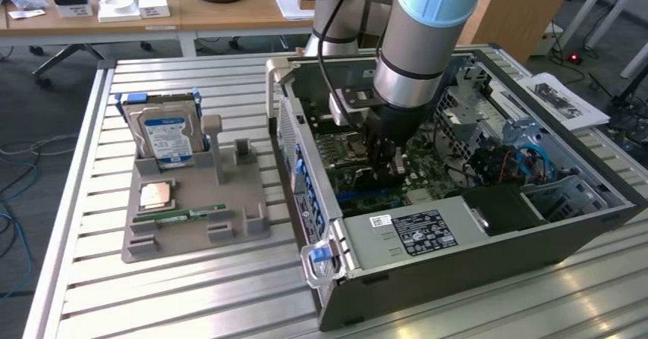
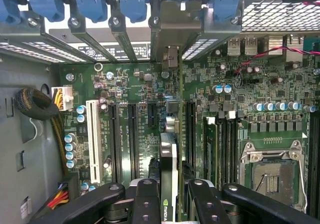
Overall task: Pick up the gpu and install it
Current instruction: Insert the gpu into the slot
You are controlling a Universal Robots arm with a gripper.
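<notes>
The gpu (image 2: 169, 156) shows edge-on in the wrist view, a thin dark card with a green logo near my fingers. Its silver end bracket (image 2: 170, 54) reaches the case's rear slot openings. My gripper (image 2: 170, 196) is opening around the card, one black finger (image 2: 145, 199) on each side. The card stands over the green motherboard (image 2: 125, 84), between the long black expansion slots (image 2: 132, 134); I cannot tell whether it is seated. In the exterior view the gripper (image 1: 386, 164) is down inside the open computer case (image 1: 456, 240).
A grey holder (image 1: 193, 225) on the slatted table, at the exterior view's left, carries a hard drive (image 1: 167, 134), a processor chip (image 1: 155, 195) and a memory stick (image 1: 187, 214). Blue slot latches (image 2: 90, 4), cables (image 2: 35, 104) and the processor socket (image 2: 272, 176) surround the card.
</notes>
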